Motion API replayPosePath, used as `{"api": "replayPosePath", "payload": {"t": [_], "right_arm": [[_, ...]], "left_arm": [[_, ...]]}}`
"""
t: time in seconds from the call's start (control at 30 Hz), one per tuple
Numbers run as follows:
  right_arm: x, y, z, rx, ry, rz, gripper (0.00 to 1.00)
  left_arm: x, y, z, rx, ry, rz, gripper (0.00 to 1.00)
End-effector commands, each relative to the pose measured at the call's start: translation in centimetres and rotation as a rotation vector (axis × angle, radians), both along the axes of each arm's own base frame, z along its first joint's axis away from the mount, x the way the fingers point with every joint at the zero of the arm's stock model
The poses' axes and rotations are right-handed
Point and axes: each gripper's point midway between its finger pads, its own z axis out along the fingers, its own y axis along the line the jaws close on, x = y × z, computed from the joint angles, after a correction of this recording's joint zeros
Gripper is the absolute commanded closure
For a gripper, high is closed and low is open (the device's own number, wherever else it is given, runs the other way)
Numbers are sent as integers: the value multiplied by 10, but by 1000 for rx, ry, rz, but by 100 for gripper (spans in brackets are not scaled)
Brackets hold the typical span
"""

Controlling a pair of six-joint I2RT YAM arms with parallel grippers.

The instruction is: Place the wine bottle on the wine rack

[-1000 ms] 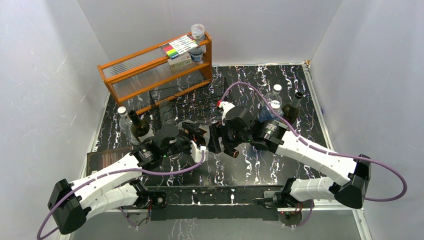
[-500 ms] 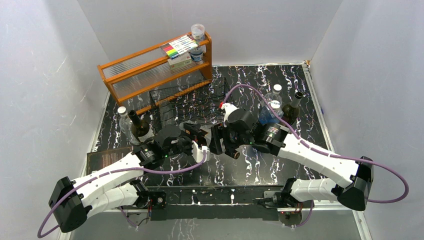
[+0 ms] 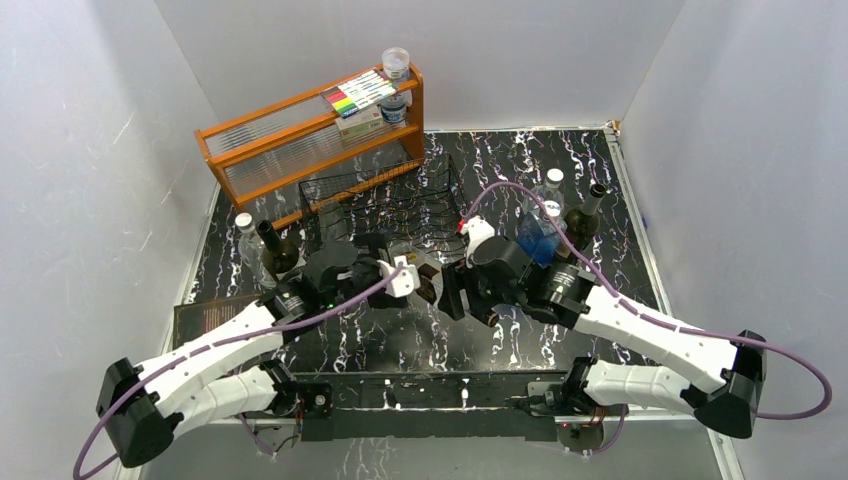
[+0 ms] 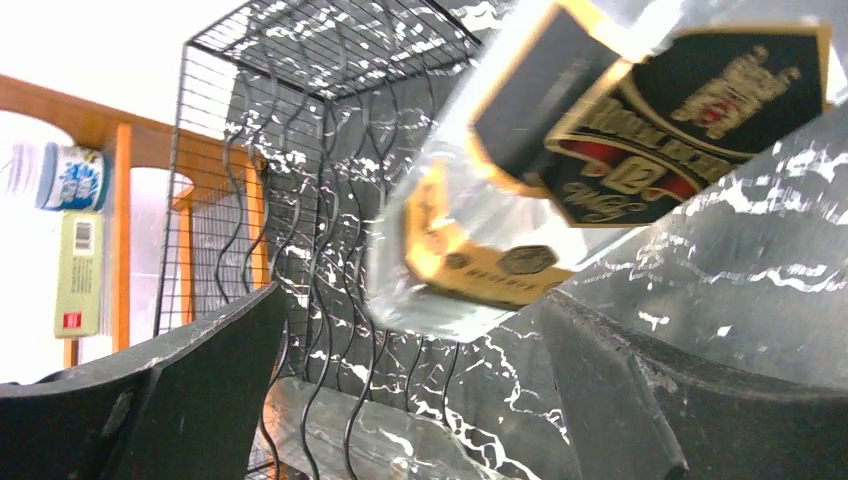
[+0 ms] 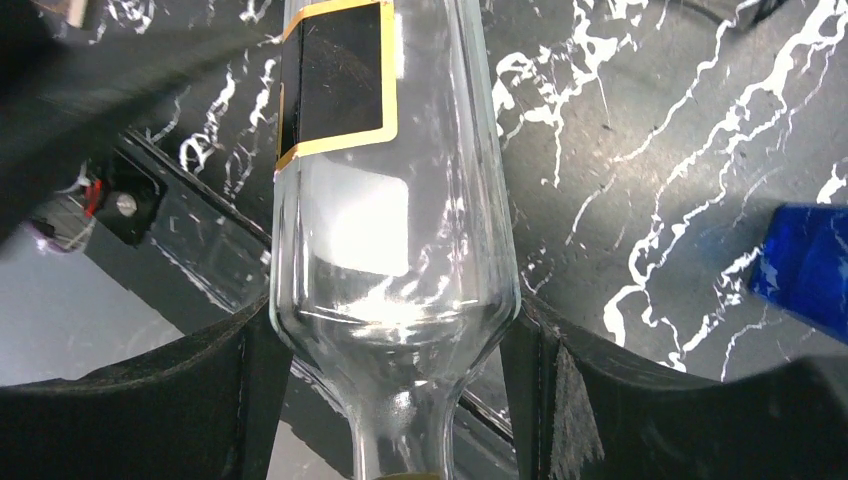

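The wine bottle (image 3: 430,283) is clear glass with black and gold labels and lies level above the table between my two arms. My right gripper (image 5: 390,385) is shut on the wine bottle (image 5: 390,200) at its shoulder, with a finger (image 5: 545,390) pressed to each side. My left gripper (image 4: 410,390) stands open. The bottle's labelled base end (image 4: 520,200) hangs just beyond its wide-apart fingers (image 4: 200,370) without touching them. The black wire wine rack (image 3: 385,205) stands just behind both grippers, and its wavy cradles (image 4: 320,200) fill the left wrist view.
An orange wooden shelf (image 3: 310,140) with a marker box and jars stands behind the rack. A dark green bottle (image 3: 277,250) and a clear one (image 3: 245,235) stand at the left. A blue bottle (image 3: 540,240), a dark bottle (image 3: 583,215) and a clear bottle (image 3: 548,185) stand at the right.
My left gripper has opened and let go of the bottle's base end. My right arm has shifted a little to the right with the bottle in its grip.
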Motion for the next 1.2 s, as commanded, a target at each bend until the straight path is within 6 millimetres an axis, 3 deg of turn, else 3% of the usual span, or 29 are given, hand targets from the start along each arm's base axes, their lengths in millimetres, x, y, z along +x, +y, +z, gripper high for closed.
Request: {"api": "replayPosePath", "payload": {"t": [0.0,0.23,0.4,0.7,0.83,1.17], "right_arm": [[13,11,41,171,-136,-13,100],[23,23,47,225,-207,-3,100],[29,36,51,257,-220,-1,100],[25,50,33,326,-155,-12,100],[28,59,29,332,-146,-10,100],[46,79,21,361,-161,-63,100]], "left_arm": [[-8,4,61,-259,48,97,2],[-20,17,129,-565,118,198,2],[-27,26,162,-705,199,267,2],[-29,48,223,-821,272,410,2],[-24,54,231,-817,262,457,2],[-31,55,229,-817,272,432,2]]}}
